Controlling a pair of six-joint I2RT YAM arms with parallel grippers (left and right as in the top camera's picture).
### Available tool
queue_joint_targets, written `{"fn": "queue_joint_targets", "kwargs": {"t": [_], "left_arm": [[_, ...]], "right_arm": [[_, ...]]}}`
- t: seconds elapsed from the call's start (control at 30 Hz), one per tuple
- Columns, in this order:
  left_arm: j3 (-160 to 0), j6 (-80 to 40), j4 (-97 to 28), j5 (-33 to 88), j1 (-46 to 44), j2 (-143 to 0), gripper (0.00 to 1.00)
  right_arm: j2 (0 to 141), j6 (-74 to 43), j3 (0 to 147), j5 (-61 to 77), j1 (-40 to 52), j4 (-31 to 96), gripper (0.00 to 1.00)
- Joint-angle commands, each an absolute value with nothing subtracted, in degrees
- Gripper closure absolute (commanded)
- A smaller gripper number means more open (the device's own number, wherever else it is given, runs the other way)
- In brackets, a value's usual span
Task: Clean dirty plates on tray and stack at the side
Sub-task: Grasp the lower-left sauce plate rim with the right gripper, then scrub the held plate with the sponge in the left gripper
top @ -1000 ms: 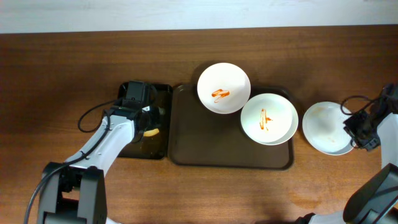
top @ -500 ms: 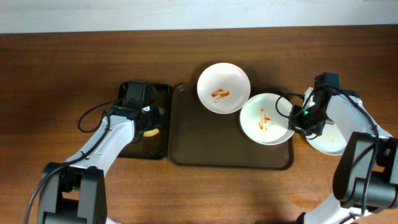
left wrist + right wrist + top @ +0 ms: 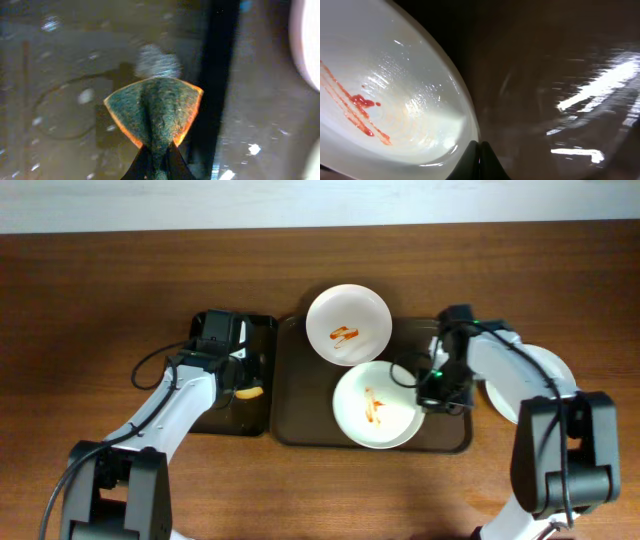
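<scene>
Right claw [image 3: 479, 151] pinches the smeared plate [image 3: 377, 405] by its rim; hold steady. Left claw [image 3: 155, 160], clamping the sponge [image 3: 152, 112], should scrub firmly.

overhead: straight down, whole surface [image 3: 100, 280] | left wrist: close, sponge [image 3: 152, 115] at jaws' tips | right wrist: close, stained plate [image 3: 385, 90] left of jaws, shared overhead

Both arms wear white shells over black joints. My left arm [image 3: 175, 405], lower left of the frame, trails a looping black cable [image 3: 137, 373]; my right arm [image 3: 505, 370], at the right, shows a small green light [image 3: 437, 376]. The jaws I see are dark and tapered.
</scene>
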State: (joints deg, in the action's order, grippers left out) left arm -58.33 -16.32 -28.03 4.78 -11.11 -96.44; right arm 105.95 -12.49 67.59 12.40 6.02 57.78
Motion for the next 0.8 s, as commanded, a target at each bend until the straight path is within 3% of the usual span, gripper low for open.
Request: {"fn": "queue_joint_targets", "kwargs": {"t": [0.0, 0.03, 0.3, 0.47, 0.77], "left_arm": [[-58.2, -12.3, -24.2, 22.2, -12.4, -92.2, 1.00], [-58.2, -12.1, -21.7, 29.1, -15.2, -92.1, 1.00], [-58.2, -27.0, -12.5, 27.9, -33.5, -98.7, 1.00], [-58.2, -35.5, -5.7, 29.2, -37.5, -105.4, 1.00], [-58.2, -36.9, -3.3, 28.4, -39.6, -111.5, 1.00]], "right_arm": [[106.2, -15.6, 67.4, 12.8, 10.3, 55.8, 0.96], [106.2, -15.9, 67.4, 12.8, 11.2, 55.2, 0.96], [106.2, -17.0, 67.4, 12.9, 11.4, 53.7, 0.96], [106.2, -17.0, 67.4, 12.9, 11.3, 53.8, 0.96], [106.2, -17.0, 67.4, 12.9, 11.3, 53.8, 0.96]]}}
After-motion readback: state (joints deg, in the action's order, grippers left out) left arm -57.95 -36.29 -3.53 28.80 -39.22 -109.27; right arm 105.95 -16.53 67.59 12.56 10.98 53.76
